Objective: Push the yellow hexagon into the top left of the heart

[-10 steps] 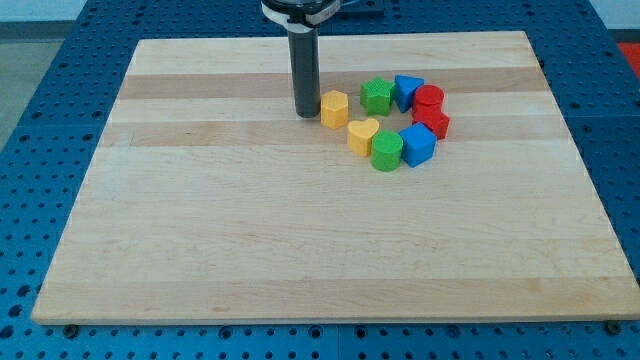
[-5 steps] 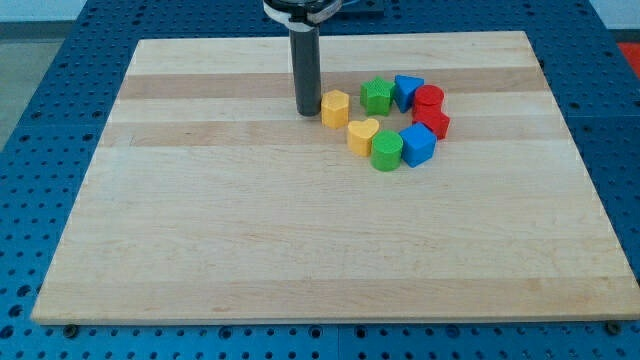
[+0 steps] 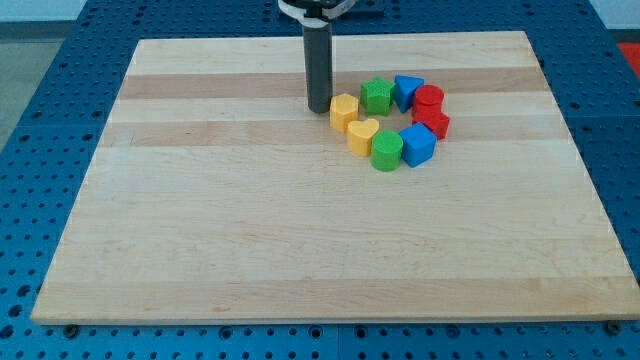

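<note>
The yellow hexagon (image 3: 344,111) sits on the wooden board, touching the upper left side of the yellow heart (image 3: 363,134). My tip (image 3: 319,107) rests on the board just left of the hexagon and touches its left face. The hexagon and heart form the left part of a ring of blocks.
The ring continues with a green block (image 3: 386,150), a blue block (image 3: 417,145), two red blocks (image 3: 433,123) (image 3: 428,99), a blue triangle (image 3: 406,91) and a green block (image 3: 376,95). The board (image 3: 250,220) lies on a blue perforated table.
My tip moved right and slightly toward the view's top, pushing the yellow hexagon right and a little down until it meets the yellow heart.
</note>
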